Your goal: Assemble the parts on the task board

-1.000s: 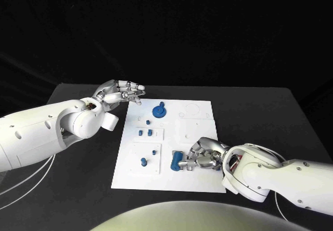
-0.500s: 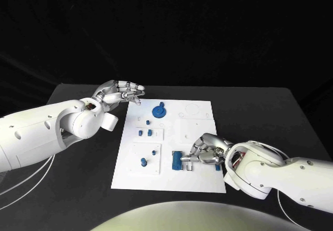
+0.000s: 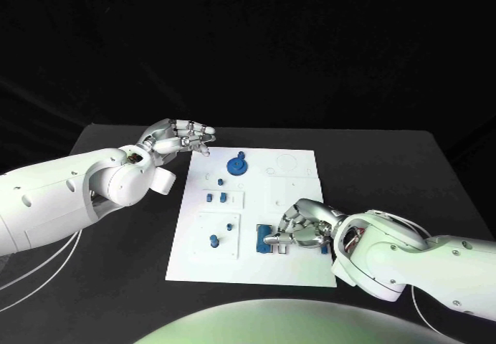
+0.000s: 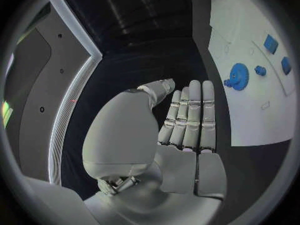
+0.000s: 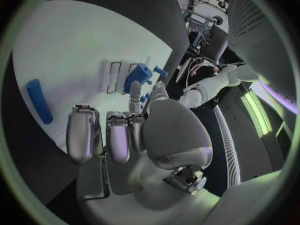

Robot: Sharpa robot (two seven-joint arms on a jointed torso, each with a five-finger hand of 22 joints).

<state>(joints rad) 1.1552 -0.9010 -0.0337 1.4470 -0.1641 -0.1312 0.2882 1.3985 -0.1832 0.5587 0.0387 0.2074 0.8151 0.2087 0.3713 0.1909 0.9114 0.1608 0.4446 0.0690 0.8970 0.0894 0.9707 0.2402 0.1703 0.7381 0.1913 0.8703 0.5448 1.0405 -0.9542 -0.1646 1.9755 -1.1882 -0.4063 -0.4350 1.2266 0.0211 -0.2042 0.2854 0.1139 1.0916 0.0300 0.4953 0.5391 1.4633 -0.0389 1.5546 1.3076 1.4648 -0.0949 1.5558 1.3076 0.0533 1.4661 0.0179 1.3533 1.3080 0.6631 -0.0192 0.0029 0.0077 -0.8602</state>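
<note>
The white task board (image 3: 294, 183) lies mid-table. My right hand (image 3: 299, 228) sits low over its near part, fingers curled. The thumb tip touches a blue block (image 3: 266, 240) at a slotted frame; the right wrist view shows this block (image 5: 139, 76) just past the fingertips (image 5: 134, 92). A blue cylinder (image 3: 325, 249) lies flat on the board beside that hand and is seen again (image 5: 39, 101) in the wrist view. My left hand (image 3: 181, 136) hovers off the board's far left corner, fingers apart, holding nothing. A blue gear (image 3: 238, 166) stands near it on the board.
Small blue pegs (image 3: 215, 196) and two more (image 3: 214, 241) stand in the board's left half. The left wrist view shows the gear (image 4: 238, 76) and the board (image 4: 250, 120) beyond the straight fingers (image 4: 190, 115). Black table (image 3: 393, 165) surrounds the board.
My right hand has shifted slightly away from the board's near edge, uncovering the blue cylinder beside it; the block under its fingertips has turned a little. The left arm has not moved.
</note>
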